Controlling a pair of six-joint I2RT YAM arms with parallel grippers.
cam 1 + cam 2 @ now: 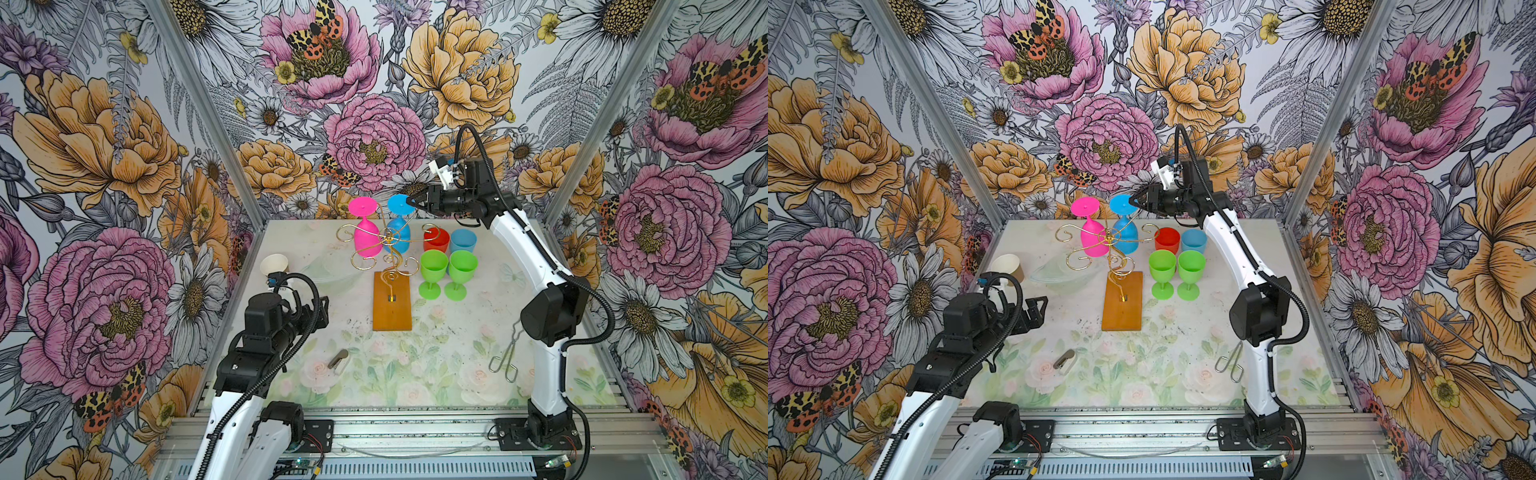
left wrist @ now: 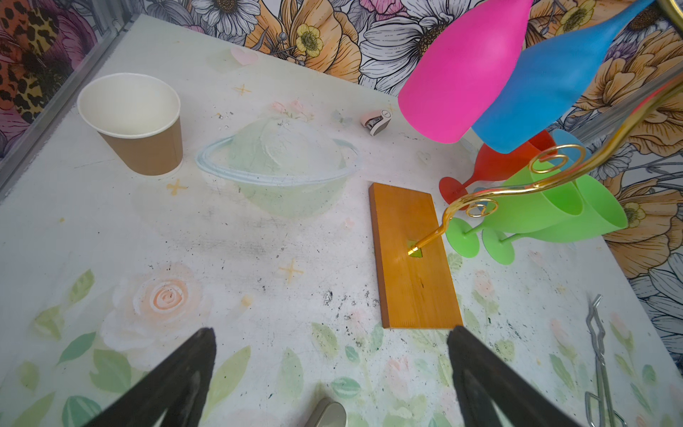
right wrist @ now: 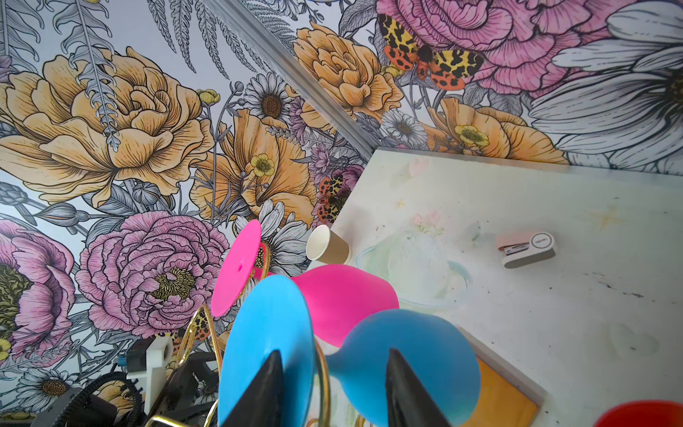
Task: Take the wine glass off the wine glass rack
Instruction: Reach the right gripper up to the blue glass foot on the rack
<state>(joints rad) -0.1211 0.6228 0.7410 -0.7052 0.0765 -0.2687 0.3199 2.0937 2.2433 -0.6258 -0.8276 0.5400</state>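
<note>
The wine glass rack (image 1: 388,253), gold wire scrolls on an orange-brown wooden base (image 1: 392,307), stands mid-table. Two wine glasses hang on it upside down: a pink one (image 1: 365,239) and a blue one (image 1: 400,237). My right gripper (image 1: 411,202) sits high at the rim of the blue glass's foot (image 1: 1121,204). In the right wrist view its jaws (image 3: 334,352) stand apart, one finger over the blue foot (image 3: 266,325), the other over the blue bowl (image 3: 425,344), with the stem between. My left gripper (image 2: 331,330) is open above the mat, short of the base (image 2: 410,255).
Two green glasses (image 1: 434,272) (image 1: 462,270), a red one (image 1: 436,239) and a light blue one (image 1: 463,240) stand upright right of the rack. A paper cup (image 1: 274,264) is at the left, metal tongs (image 1: 508,357) at the right, a small stapler (image 3: 526,249) at the back.
</note>
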